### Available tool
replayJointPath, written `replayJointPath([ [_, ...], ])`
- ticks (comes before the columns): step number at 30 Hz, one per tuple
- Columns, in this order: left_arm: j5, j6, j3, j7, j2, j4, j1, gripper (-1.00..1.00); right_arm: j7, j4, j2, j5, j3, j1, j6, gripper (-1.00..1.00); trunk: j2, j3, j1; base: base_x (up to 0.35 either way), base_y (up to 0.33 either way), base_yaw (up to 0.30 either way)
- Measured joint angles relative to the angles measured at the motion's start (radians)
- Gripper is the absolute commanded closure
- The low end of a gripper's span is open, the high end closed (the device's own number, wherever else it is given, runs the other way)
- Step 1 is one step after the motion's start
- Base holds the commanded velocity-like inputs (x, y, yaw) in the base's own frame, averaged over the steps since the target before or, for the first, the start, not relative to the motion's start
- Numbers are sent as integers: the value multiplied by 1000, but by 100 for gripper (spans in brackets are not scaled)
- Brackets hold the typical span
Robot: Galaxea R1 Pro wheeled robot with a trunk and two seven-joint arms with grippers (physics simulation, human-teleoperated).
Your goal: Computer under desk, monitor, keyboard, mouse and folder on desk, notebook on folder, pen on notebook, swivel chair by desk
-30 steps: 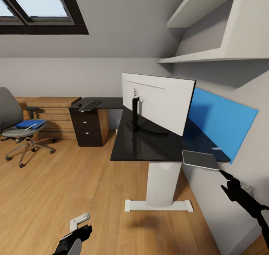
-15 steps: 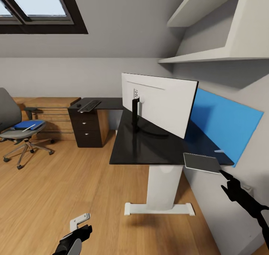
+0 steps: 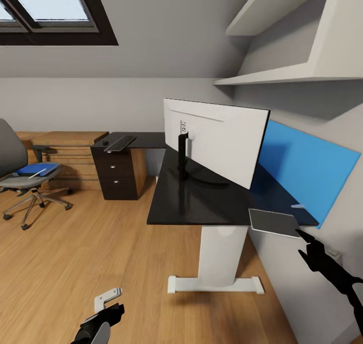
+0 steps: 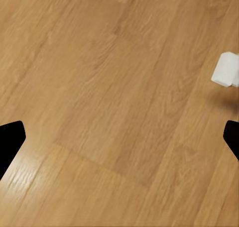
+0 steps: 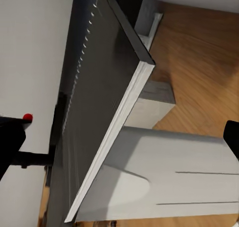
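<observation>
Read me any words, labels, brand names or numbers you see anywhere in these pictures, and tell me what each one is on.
No readable text in any view.
Keyboard: keys too small to make out any lettering.
Monitor: the white back shows a small panel with dark dots beside the stand, no legible marking.
Notebook held at the right gripper: plain dark cover, no title.
Folder on the swivel chair: plain blue.

The monitor [image 3: 217,141] stood on the black desk [image 3: 201,198], and the chair [image 3: 22,175] with the blue folder [image 3: 34,168] sat far off.
</observation>
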Motion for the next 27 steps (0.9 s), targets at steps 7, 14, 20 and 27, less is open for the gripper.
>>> replayJointPath([
  [7,0,0,0,0,0,0,0,-100,0,0,-1,1,0,0,0,-100,0,0,0,132,0,0],
  [14,0,1,0,0,0,0,0,-100,0,0,-1,0,0,0,0,-100,0,0,0,22,0,0],
  [20,0,1,0,0,0,0,0,-100,0,0,-1,0,0,0,0,-100,0,0,0,4,0,0],
  [27,0,1,0,0,0,1,0,-100,0,0,-1,0,0,0,0,-100,0,0,0,0,0,0],
])
